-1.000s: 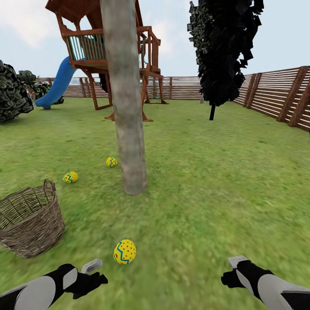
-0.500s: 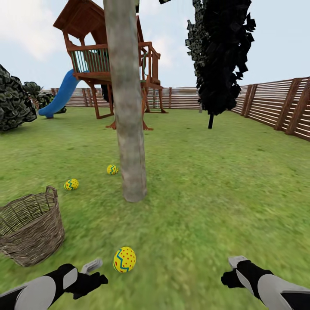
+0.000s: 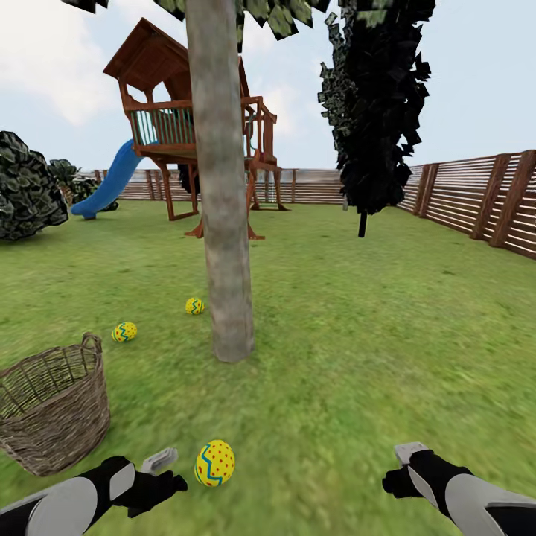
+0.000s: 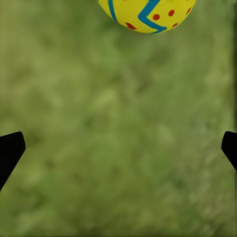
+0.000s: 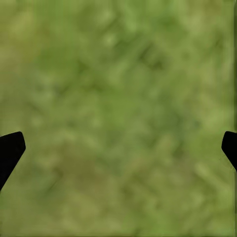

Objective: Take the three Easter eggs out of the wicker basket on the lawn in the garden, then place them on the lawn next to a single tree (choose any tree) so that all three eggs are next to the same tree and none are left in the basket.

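On the lawn [image 3: 387, 335], three yellow Easter eggs [image 3: 214, 463] with red dots and blue zigzags lie around the grey-brown tree [image 3: 223, 223]; nearby stands the woven wicker basket [image 3: 52, 413]; left gripper [image 4: 118, 148] and right gripper [image 5: 118, 148] have fingers spread, holding nothing.

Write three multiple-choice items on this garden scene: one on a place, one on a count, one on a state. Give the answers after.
1. Where does the nearest egg lie?
A. inside the wicker basket
B. on the lawn beside the left gripper
C. against the fence

2. How many eggs lie on the lawn?
A. one
B. two
C. three

3. How are the left gripper's fingers set?
A. wide apart, holding nothing
B. shut on an egg
C. shut on the basket handle

Answers:
1 B: the egg sits on the lawn just right of the left gripper, apart from the wicker basket.
2 C: two more eggs lie left of the tree.
3 A: the left wrist view shows the fingertips at opposite edges with grass between.
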